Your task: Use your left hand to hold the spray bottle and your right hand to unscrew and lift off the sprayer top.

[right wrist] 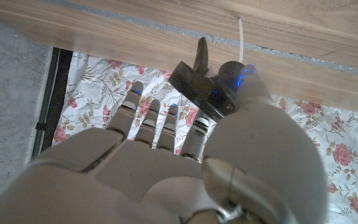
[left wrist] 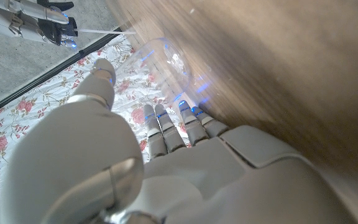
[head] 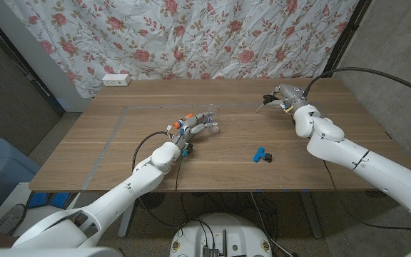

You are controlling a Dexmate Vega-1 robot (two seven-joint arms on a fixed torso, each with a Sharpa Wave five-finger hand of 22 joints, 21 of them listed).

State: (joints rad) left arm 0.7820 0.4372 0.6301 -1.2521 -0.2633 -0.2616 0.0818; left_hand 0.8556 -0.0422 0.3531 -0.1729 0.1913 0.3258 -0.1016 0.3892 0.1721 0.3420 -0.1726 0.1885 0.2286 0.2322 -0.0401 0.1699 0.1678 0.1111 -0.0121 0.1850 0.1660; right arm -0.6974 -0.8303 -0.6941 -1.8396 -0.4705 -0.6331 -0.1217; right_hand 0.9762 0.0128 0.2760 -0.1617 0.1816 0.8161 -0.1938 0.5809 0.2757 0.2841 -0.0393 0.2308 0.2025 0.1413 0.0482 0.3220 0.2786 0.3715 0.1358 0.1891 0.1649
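Your right robot hand (head: 282,97) pinches the sprayer top (right wrist: 205,89), its white tube trailing, lifted clear at the desk's (head: 120,153) far right, while your left robot hand (head: 191,130) grips the clear spray bottle (left wrist: 166,59) standing mid-desk. The unscrew-and-lift looks done; next, set the top down gently. No label or writing is readable.

Floral curtain (head: 191,39) backdrop, grey wall (head: 398,43), wooden table (head: 212,168), perhaps a power strip (head: 116,80)

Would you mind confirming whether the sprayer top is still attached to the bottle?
No, the right robot hand holds the sprayer top far from the bottle in the left robot hand.
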